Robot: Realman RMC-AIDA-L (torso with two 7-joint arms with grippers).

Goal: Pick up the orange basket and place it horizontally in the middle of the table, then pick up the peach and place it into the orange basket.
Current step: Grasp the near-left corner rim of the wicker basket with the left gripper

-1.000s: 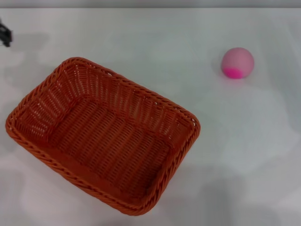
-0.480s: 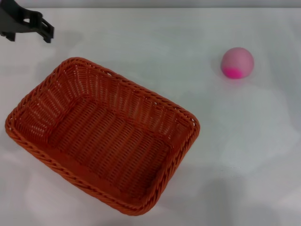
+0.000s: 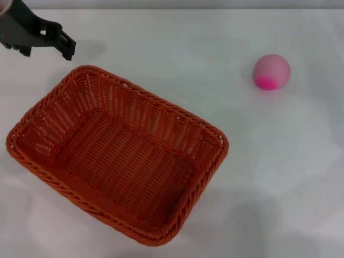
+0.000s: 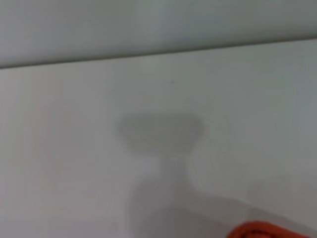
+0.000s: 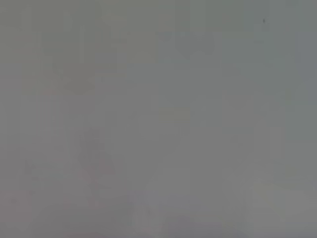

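Observation:
The orange basket [image 3: 49,119] lies skewed on the left half of the white table [image 3: 177,43], its long side running from far left to near middle, and it holds nothing. The pink peach [image 3: 272,71] rests alone on the table at the far right. In the head view my left gripper [image 3: 67,47] hangs at the far left corner, just beyond the basket's far rim, open and holding nothing. The left wrist view catches a small piece of the orange basket's rim [image 4: 262,230] and the gripper's shadow on the table. My right gripper is out of view.
The table's far edge [image 4: 158,52] runs close behind the left gripper. Bare white table lies between the basket and the peach and in front of the peach.
My left gripper has come in from the far left edge, moving right and nearer to the basket's far rim. Basket and peach have not moved.

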